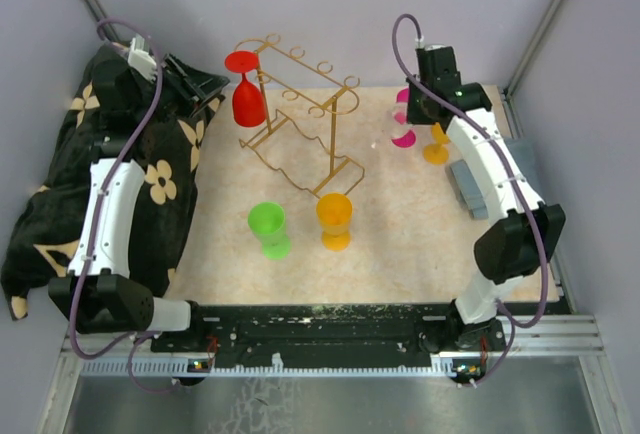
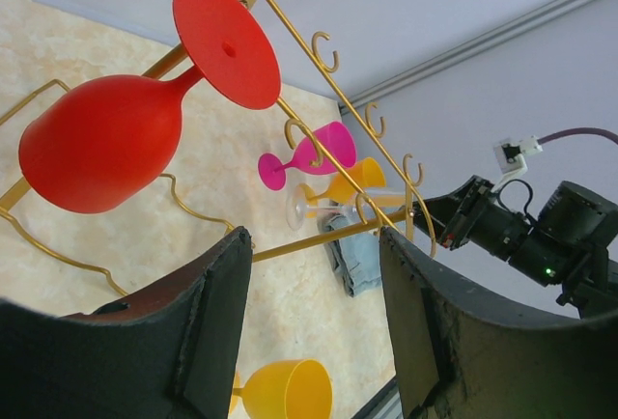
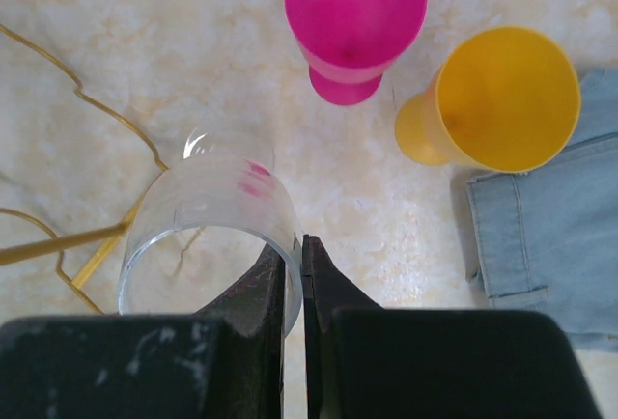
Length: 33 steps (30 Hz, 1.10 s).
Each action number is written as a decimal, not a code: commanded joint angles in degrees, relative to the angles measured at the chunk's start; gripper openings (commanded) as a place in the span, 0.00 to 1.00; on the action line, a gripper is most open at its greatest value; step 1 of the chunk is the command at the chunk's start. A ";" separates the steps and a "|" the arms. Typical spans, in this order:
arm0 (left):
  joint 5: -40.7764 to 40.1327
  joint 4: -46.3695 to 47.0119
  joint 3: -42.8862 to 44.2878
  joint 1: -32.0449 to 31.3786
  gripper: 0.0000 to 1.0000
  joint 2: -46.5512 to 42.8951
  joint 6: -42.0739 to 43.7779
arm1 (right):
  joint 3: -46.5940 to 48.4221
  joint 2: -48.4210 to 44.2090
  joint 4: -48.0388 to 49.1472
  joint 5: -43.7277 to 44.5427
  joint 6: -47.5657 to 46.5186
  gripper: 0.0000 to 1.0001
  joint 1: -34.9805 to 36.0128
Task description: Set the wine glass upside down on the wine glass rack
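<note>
Right pincer [image 3: 301, 245] is closed to a sliver on the rim wall of the clear wine glass [image 3: 208, 236], one finger apparently inside the bowl, one outside. The glass is upright, right of the wine glass rack [image 1: 318, 106], near a pink glass [image 3: 354, 13] and a yellow glass [image 3: 502, 96]. Whether its foot rests on the bench [image 3: 116, 52] cannot be told. Left pincer [image 2: 311, 245] is open and empty, hanging near the rack's left end.

Risks, as judged:
- The pinch is thin on a smooth, hard, transparent wall, so the bowl could slip or swing once tipped over for inversion (the weight hangs off one edge).
- The pink and yellow neighbours stand close; a sideways sweep could topple them.
- The rack is thin gold wire, light-looking, with open hooked loops. A misaligned stem could snag a wire and drag the stand.
- The same slip could jostle the red wine glass [image 1: 248, 99] hanging foot-up at the rack's left end.

Textures: coloured glasses matte, opaque, plastic-looking, with round bowls on short stems; the clear one glossy. Bench mottled cream, stone-like. A folded pale denim cloth [image 3: 555, 226] lies beside the yellow glass.
</note>
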 commanded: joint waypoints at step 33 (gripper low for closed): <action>13.79 38.56 -12.49 0.19 0.61 -7.22 -25.29 | -17.37 -26.09 68.03 -25.45 26.79 0.00 -2.77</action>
